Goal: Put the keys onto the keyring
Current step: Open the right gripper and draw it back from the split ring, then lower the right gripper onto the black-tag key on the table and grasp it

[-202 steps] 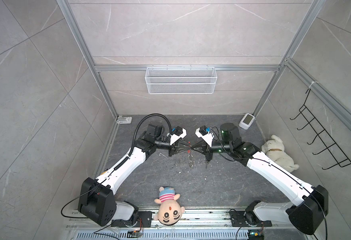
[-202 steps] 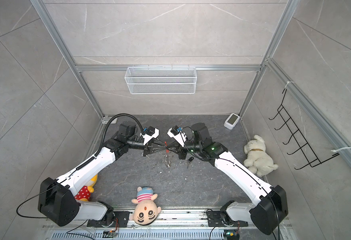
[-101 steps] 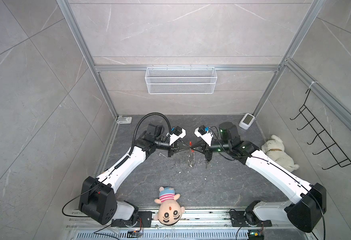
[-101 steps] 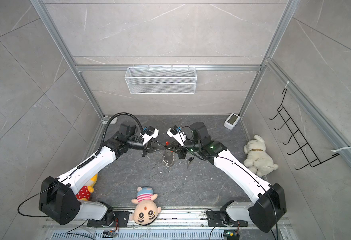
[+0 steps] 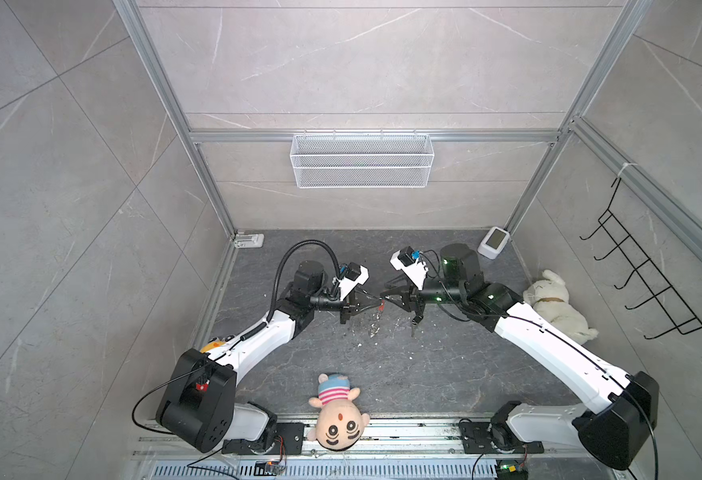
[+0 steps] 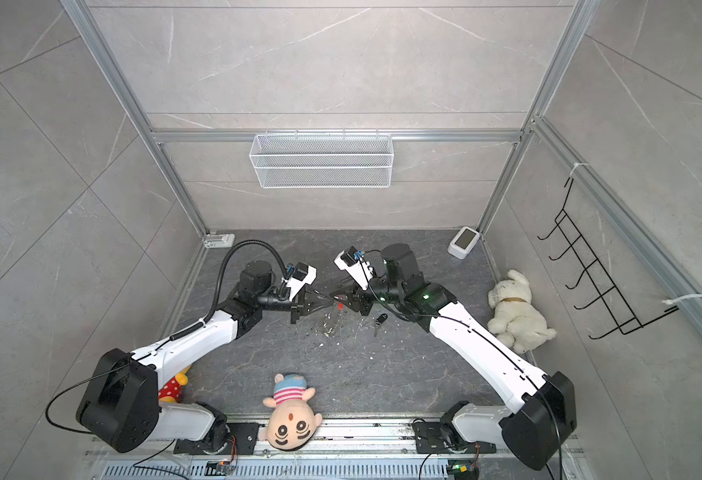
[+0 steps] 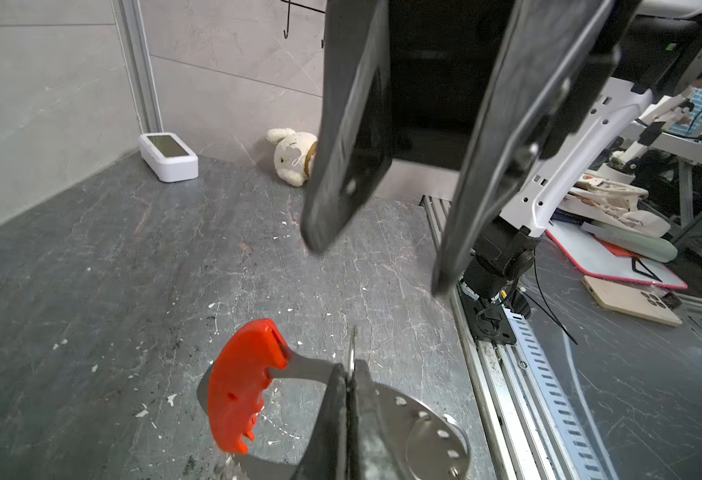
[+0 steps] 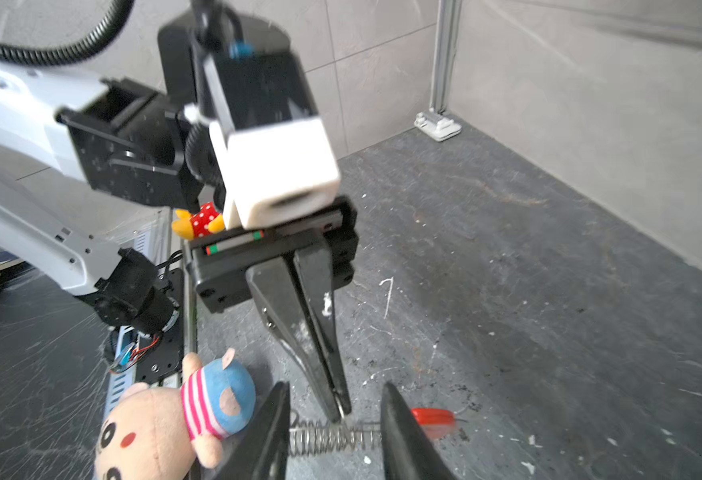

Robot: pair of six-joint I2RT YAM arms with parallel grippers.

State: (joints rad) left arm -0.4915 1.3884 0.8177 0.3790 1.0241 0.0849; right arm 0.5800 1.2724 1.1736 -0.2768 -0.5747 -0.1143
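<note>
The keyring is a metal loop with a red plastic segment and a row of small silver rings. My left gripper is shut on one thin ring of it and holds it above the floor; both top views show it mid-scene. My right gripper stands open, tip to tip with the left, its jaws either side of the ring row without touching. The keys, small and dark, lie on the floor under the right wrist.
A striped-shirt plush doll lies at the front edge, a white plush dog by the right wall, and a red-and-yellow plush under the left arm. A white device sits back right. A thin white bent wire lies on the floor.
My left gripper has shut on the keyring. My right gripper, shut before, has opened and its jaws now stand off the rings. Both arms stay nearly in place.
</note>
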